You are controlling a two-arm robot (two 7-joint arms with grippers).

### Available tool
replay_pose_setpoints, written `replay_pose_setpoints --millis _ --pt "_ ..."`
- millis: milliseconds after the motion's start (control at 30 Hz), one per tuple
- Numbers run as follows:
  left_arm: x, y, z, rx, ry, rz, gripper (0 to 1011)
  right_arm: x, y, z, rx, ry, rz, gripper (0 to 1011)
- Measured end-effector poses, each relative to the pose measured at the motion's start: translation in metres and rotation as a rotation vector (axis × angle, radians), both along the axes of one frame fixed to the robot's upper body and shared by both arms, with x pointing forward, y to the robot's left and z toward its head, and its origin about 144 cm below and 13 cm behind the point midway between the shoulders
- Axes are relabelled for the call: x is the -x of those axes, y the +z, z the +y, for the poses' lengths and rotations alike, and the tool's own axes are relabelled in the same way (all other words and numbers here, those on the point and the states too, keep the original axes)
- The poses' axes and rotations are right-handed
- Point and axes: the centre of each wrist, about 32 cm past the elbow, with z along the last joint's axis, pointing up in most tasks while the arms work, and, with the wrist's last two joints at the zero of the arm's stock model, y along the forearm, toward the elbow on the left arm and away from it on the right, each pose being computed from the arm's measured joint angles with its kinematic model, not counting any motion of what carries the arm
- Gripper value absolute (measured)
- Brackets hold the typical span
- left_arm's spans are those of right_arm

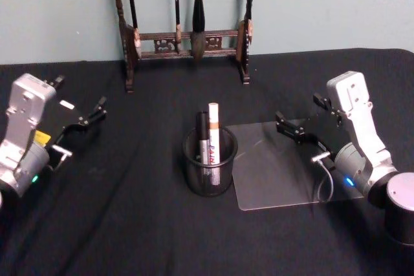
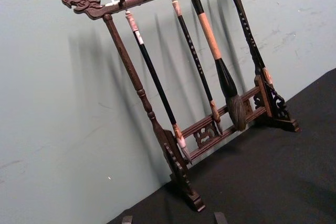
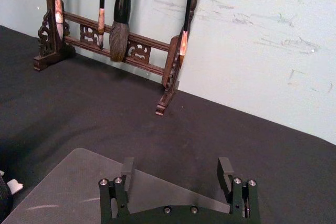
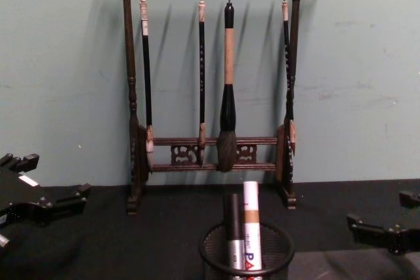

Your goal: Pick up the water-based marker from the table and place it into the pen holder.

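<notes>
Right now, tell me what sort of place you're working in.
Probably a staged calligraphy or stationery desk for robot trials. A wooden brush rack hung with calligraphy brushes stands against a plain pale wall, a mesh pen holder with two markers sits on the black-covered table, and a clear mat lies beside it.

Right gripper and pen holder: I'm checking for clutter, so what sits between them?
In the head view, only a clear flat sheet lies on the table between the right gripper and the pen holder.
</notes>
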Motion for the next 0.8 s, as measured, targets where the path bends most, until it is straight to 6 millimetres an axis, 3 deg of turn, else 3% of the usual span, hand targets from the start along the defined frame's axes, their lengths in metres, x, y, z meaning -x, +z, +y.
replay_pose_setpoints --millis 800 --pt "0.0 0.0 0.0 0.0 0.0 0.0 1001 0.0 0.0001 0.0 -0.001 0.0 0.0 1003"
